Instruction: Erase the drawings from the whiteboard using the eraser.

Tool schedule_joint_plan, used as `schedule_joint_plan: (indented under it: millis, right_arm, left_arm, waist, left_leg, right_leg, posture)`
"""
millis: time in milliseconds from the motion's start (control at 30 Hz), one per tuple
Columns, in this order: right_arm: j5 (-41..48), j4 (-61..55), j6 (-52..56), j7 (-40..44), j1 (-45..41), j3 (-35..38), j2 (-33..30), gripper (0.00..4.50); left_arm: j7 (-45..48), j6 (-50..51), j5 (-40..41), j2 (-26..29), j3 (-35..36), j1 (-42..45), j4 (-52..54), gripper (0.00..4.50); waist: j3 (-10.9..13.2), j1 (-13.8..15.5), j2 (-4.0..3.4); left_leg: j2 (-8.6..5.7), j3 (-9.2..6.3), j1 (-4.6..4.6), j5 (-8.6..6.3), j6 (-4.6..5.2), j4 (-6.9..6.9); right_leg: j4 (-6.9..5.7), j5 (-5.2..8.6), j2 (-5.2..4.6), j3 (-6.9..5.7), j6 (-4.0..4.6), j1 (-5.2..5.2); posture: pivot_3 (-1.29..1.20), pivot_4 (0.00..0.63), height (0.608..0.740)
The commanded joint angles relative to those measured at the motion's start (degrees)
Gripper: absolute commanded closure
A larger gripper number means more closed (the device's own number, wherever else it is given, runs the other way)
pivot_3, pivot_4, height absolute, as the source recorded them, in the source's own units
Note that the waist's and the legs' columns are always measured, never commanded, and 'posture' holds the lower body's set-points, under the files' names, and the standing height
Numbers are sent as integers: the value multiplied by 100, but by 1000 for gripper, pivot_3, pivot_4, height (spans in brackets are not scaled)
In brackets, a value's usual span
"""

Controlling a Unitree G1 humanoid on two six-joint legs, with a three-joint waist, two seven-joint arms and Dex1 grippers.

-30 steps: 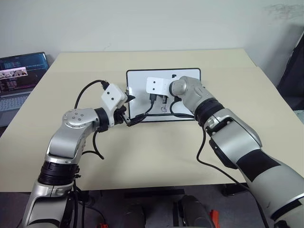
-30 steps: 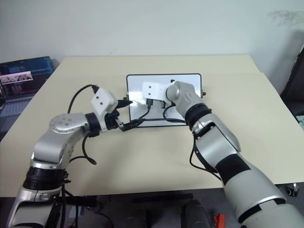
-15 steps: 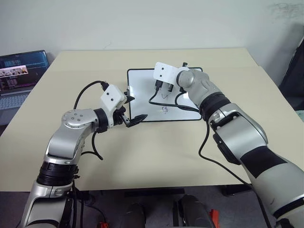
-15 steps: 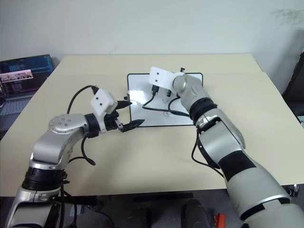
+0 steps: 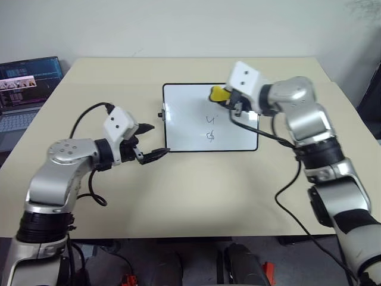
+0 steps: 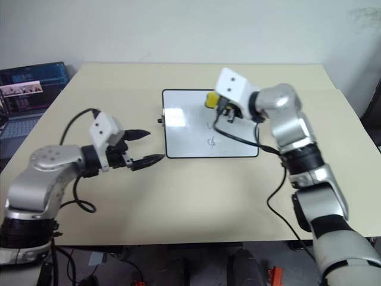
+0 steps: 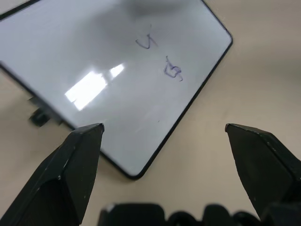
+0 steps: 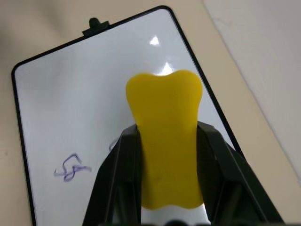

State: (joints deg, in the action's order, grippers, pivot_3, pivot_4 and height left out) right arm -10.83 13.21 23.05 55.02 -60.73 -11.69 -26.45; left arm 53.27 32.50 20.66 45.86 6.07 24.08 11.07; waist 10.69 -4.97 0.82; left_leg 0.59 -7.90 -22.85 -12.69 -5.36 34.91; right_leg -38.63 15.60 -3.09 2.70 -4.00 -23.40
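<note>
The table [image 5: 196,196] carries the whiteboard [image 5: 184,128], which lies flat near its middle, well within both arms' reach. Two drawings [image 5: 210,127] remain on the board's right half, a "4"-like mark above a "$"-like squiggle; no faint trace can be seen above them. The right gripper [image 5: 225,99] hovers over the board's far right area, its jaws clamped on the eraser [image 5: 218,94], which projects beyond the fingertips and appears clear of the surface. The left gripper [image 5: 150,140] hangs just off the board's near left corner, jaws spread wide and holding nothing. To do the step well, the eraser's working face should probably be brought down flat onto the board above the upper mark, then drawn along the column through both marks with steady, light pressure. The board looks light and glossy, so it may slide under the stroke; the left gripper could steady its near corner.
</note>
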Motion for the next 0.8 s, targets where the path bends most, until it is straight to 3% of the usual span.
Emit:
schedule_joint_plan:
  millis: [33, 300, 800]
  right_arm:
    - [455, -795, 160, -94, 333, 497, -158, 3308]
    - [440, -1236, 445, -448, 1166, 523, -594, 3308]
    - [456, -1160, 494, -524, 1127, 332, -793, 3308]
  left_arm:
    - [34, 27, 238, 82, 233, 46, 245, 0]
    - [-81, 63, 225, 109, 152, 24, 280, 0]
    - [-169, 106, 257, 60, 6, 15, 371, 0]
  waist:
    - [0, -3, 0]
    - [1, -3, 3]
    - [2, 12, 4]
  left_leg:
    - [0, 1, 3, 0, 0, 0]
    - [0, 4, 6, 0, 0, 7]
    - [1, 5, 5, 0, 0, 7]
  right_leg:
    - [-2, 0, 0, 0, 0, 1]
    - [-10, 0, 0, 3, 0, 5]
    - [-8, 0, 1, 3, 0, 5]
  posture:
    - [0, 150, 740]
    - [0, 150, 740]
    - [0, 150, 740]
